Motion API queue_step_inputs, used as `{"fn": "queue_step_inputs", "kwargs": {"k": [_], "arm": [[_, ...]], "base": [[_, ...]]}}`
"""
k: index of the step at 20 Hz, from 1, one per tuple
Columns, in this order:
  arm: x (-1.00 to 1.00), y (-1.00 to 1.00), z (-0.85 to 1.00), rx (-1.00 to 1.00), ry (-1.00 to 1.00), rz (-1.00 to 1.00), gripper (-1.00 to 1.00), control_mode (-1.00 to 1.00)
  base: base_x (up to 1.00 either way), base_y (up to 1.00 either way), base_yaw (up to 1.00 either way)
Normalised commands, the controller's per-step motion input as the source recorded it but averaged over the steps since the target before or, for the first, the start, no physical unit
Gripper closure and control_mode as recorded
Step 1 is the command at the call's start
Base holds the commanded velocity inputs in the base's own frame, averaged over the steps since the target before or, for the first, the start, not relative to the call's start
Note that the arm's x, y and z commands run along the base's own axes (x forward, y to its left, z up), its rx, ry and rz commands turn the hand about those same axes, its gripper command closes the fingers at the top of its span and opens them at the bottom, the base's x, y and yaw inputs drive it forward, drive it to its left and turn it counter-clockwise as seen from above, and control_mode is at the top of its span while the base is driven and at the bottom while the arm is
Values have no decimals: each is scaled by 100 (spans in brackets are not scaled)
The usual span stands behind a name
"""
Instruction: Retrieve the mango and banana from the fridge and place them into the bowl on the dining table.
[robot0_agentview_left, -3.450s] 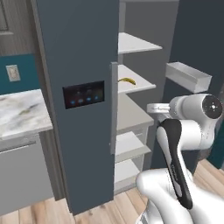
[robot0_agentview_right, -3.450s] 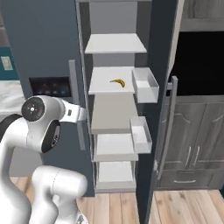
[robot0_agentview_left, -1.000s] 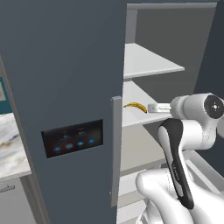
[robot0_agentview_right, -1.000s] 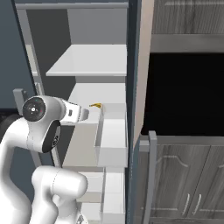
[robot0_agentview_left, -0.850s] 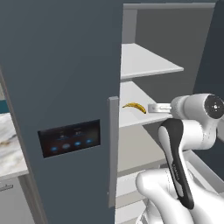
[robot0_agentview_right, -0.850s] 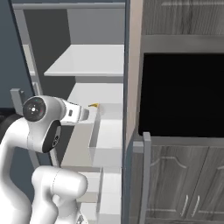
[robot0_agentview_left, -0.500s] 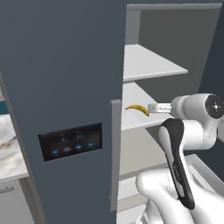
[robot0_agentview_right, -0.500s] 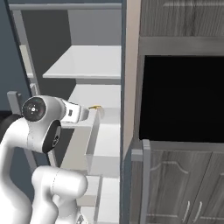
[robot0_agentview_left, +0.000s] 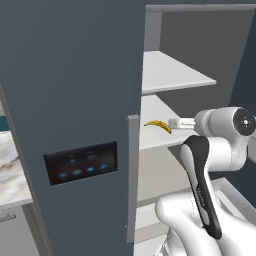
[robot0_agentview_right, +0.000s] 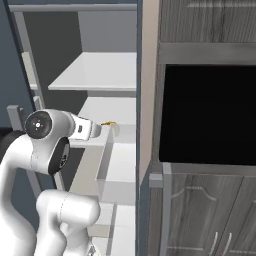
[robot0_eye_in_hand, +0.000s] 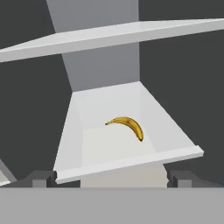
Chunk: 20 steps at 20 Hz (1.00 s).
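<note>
Left base view: the fridge (robot0_agentview_left: 75, 100) is open on its shelf side, and the banana (robot0_agentview_left: 158, 125) lies on a white middle shelf (robot0_agentview_left: 155, 137), with the arm's hand end pointing at it from just to the right. Nothing is picked up, so I'd say the job is barely started.

Right base view: same story from the other side. The yellow of the banana (robot0_agentview_right: 108, 123) just peeks past the end of the arm, at the edge of the shelf. I can't spot a mango, bowl or table from here.

Hand view: the gripper (robot0_eye_in_hand: 111, 178) has its two tips spread wide apart and empty, lined up with the shelf front. The banana (robot0_eye_in_hand: 127, 125) sits alone mid-shelf, well short of the fingers. Still left, as I read it: grab it, carry it off, then find the mango.
</note>
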Motion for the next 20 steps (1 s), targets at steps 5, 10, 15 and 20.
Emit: {"fn": "queue_step_inputs", "kwargs": {"k": [5,10,15,20], "arm": [[18,0,-5,0,8,0,-100,-100],[22,0,-20,0,15,0,-100,-100],[18,0,-29,-1,13,1,-100,-100],[3,0,-32,-3,1,9,-100,-100]], "base": [[9,0,0],[0,0,0],[0,0,0],[0,0,0]]}}
